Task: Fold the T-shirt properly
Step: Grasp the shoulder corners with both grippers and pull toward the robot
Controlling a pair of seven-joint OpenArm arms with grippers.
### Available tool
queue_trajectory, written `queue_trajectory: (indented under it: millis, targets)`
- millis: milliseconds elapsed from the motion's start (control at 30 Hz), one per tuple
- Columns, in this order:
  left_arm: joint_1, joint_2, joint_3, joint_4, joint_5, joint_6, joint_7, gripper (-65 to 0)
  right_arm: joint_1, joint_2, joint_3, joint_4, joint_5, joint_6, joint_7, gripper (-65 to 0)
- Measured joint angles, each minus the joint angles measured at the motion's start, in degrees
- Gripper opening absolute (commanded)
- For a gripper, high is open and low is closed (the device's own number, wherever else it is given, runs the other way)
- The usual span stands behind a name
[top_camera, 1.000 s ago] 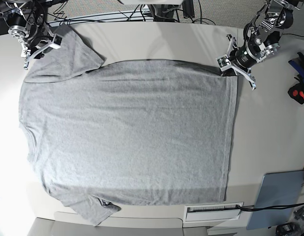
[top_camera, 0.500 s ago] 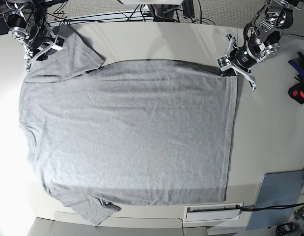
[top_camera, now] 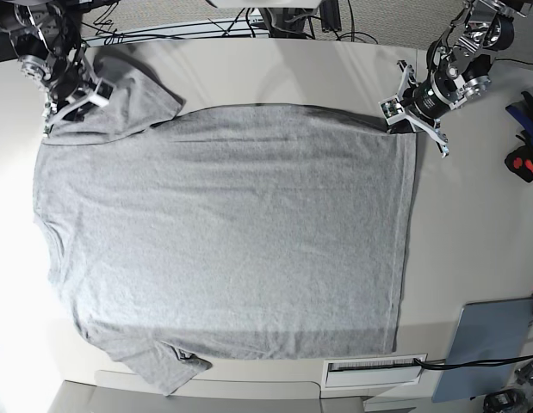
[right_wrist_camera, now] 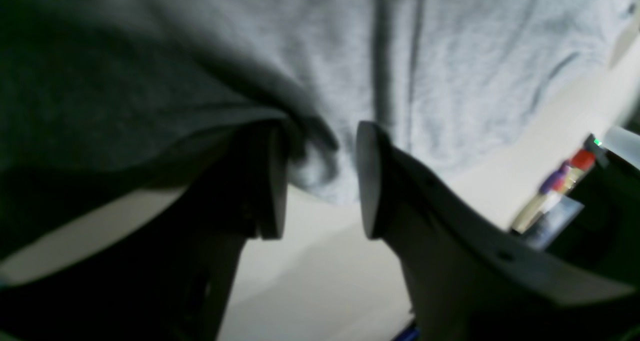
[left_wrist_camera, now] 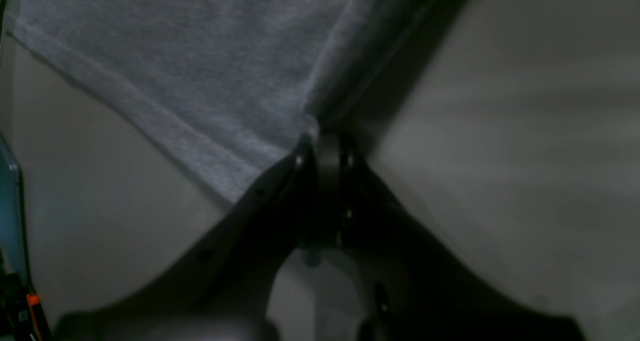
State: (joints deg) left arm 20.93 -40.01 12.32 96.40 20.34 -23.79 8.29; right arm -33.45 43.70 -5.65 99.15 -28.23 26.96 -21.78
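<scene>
The T-shirt lies flat and plain side up across the table, unfolded. At its far right corner the left gripper stays clenched on the hem. Far left, the right gripper is still coming down over the sleeve, fingers spread either side of the fabric edge, nothing pinched yet. A first fold looks close.

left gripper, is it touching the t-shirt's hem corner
Touching. In the left wrist view the left gripper has its jaws closed on the hem corner of the T-shirt, with the cloth running straight into the fingertips and no gap showing.
</scene>
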Motion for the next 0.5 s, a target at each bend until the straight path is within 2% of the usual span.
queue_trajectory:
  millis: [333, 500]
  targets:
    - [0.0, 0.0, 0.0, 0.0, 0.0, 0.0, 0.0, -65.0, 6.0, 0.6, -9.2, -0.9, -3.1, -2.5, -8.0, -42.6]
    - [0.0, 0.0, 0.0, 0.0, 0.0, 0.0, 0.0, -65.0, 5.9, 0.5, -9.6, -1.0, -2.5, -1.7, -8.7, -60.3]
